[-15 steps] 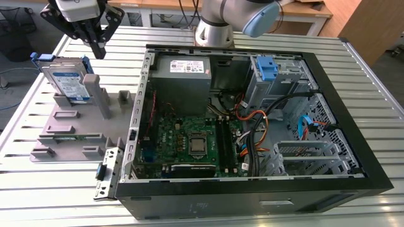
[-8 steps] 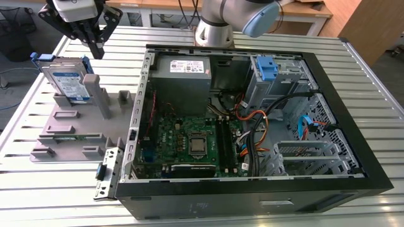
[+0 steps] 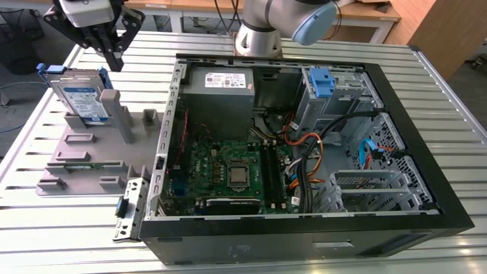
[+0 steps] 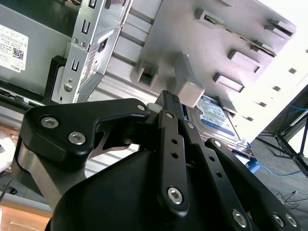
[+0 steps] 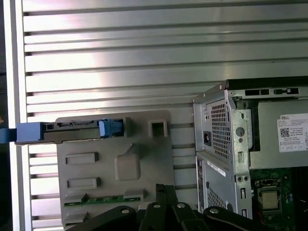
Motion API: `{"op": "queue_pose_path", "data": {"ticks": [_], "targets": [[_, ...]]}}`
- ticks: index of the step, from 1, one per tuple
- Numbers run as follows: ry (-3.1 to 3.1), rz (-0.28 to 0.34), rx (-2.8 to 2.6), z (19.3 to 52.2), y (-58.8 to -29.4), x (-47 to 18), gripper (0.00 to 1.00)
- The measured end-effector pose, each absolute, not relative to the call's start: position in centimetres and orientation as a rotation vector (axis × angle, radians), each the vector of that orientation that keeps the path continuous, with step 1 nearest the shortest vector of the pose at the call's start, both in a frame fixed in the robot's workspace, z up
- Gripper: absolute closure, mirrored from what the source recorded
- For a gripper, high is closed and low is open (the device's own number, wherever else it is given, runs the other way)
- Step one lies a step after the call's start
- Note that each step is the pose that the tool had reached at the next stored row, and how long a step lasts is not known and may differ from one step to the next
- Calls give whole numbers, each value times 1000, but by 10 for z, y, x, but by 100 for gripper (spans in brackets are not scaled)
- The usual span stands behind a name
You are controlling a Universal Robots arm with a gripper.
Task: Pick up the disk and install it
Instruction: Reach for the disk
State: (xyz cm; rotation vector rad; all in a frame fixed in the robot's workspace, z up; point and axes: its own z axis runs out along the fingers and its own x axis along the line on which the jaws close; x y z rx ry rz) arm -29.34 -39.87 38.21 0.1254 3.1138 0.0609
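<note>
**A:** Tell me what stands where, the big things first.

**B:** The biggest is the slatted aluminium table [image 3: 68, 251]. On it lies the open black computer case [image 3: 266, 231], with its green board and its cables showing. Outside the case, just beside its wall on the exterior view's left, rests a flat grey plastic holder plate with slots and posts [image 3: 84, 154].

**A:** And the disk?

**B:** The flat silver-grey hard disk with the white-and-blue label and the blue plastic frame [image 3: 80, 97] stands on its edge in a slot at one end of that plate. So it is outside the case, not in any bay.

**A:** What does your hand do?

**B:** My black two-finger gripper [image 3: 114, 64] hangs just above the disk's upper edge, on the side toward the case. Its fingers are pressed together, with nothing between them. I judge that it does not touch the disk.

**A:** So how much is done?

**B:** In my judgement, nothing yet. The disk is not lifted and not installed, so both steps remain. Inside the case a blue plastic latch sits on top of a metal drive cage.
</note>
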Motion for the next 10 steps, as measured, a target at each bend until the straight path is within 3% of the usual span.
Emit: {"op": "queue_pose_path", "data": {"ticks": [10], "targets": [[3114,61,127,380,-398,-302,89]]}}
